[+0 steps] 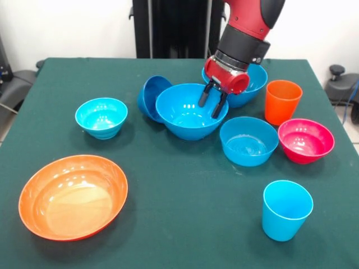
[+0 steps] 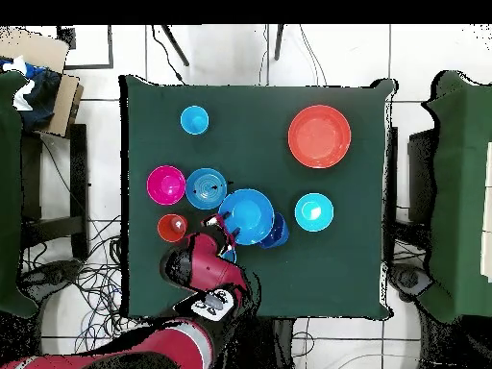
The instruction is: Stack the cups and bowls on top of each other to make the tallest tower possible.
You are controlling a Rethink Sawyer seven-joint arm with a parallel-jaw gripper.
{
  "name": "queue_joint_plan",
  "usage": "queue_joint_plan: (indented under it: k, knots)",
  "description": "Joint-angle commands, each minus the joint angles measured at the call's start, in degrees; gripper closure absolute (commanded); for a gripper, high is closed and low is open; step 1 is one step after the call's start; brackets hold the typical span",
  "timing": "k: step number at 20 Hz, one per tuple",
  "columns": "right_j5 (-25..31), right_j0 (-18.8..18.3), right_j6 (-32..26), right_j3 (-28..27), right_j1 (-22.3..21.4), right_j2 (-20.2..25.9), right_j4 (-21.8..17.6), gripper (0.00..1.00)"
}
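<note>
My gripper (image 1: 211, 102) (image 2: 219, 227) is open, its two fingers hanging at the far right rim of a large blue bowl (image 1: 188, 119) (image 2: 247, 215); whether they touch the rim I cannot tell. A small dark blue bowl (image 1: 150, 95) (image 2: 278, 232) leans tilted against that bowl's left side. Behind the gripper sits a second large blue bowl (image 1: 251, 84), mostly covered by the arm. Upright on the table are a cyan bowl (image 1: 101, 116) (image 2: 314, 211), a wide orange bowl (image 1: 73, 196) (image 2: 319, 135), a medium light blue bowl (image 1: 248, 140) (image 2: 206, 187), a magenta bowl (image 1: 305, 140) (image 2: 166, 184), an orange cup (image 1: 282, 101) (image 2: 172, 228) and a light blue cup (image 1: 286, 209) (image 2: 194, 120).
Everything stands on a dark green table (image 1: 185, 224) (image 2: 250, 106). Other green-covered tables flank the table's sides, and cables lie on the floor around it.
</note>
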Motion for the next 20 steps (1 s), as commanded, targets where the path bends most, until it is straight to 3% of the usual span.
queue_joint_plan:
  k: [1,8,20]
  knots:
    - [15.52,-9.93,-9.06,-1.29,-4.25,9.93,-15.11,0.0]
    - [15.99,-9.16,-4.17,-2.59,-3.55,9.22,-18.9,0.0]
    - [18.08,-10.15,-1.72,-2.5,-5.18,9.1,-23.5,0.0]
